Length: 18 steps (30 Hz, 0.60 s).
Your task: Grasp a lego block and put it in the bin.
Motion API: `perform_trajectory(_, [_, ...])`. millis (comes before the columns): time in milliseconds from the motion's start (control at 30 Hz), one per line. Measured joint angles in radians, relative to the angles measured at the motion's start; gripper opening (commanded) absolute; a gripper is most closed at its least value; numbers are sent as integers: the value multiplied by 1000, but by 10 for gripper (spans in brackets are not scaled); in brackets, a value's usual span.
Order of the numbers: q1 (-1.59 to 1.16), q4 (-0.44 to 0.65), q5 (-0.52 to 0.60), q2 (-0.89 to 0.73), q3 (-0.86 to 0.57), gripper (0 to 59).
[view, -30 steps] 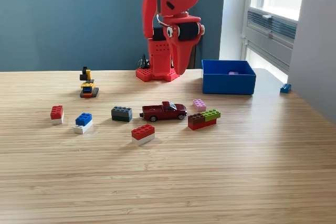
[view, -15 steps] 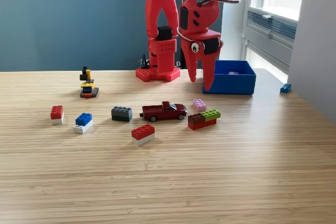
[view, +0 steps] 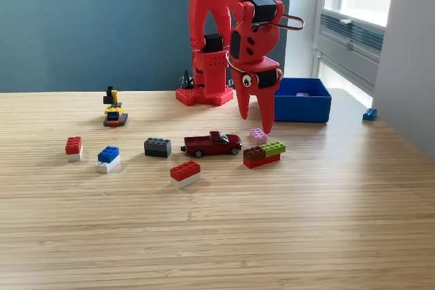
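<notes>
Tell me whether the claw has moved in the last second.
Yes. The claw swung toward the exterior view's right and came down, now just above the pink brick.

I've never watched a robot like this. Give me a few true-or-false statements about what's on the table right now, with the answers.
1. The red robot hand hangs open above the small pink lego brick. True.
2. The dark red toy pickup truck sits inside the square bright blue plastic bin. False: it stands on the wooden table, apart from the bin.
3. The hand grips a brick. False: nothing is between its fingers.
4. A green brick lies on top of a stack with brown and red bricks. True.
</notes>
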Motion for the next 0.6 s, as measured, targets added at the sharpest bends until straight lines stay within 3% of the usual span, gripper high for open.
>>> perform_trajectory(600, [31,-160,34,0,21,304])
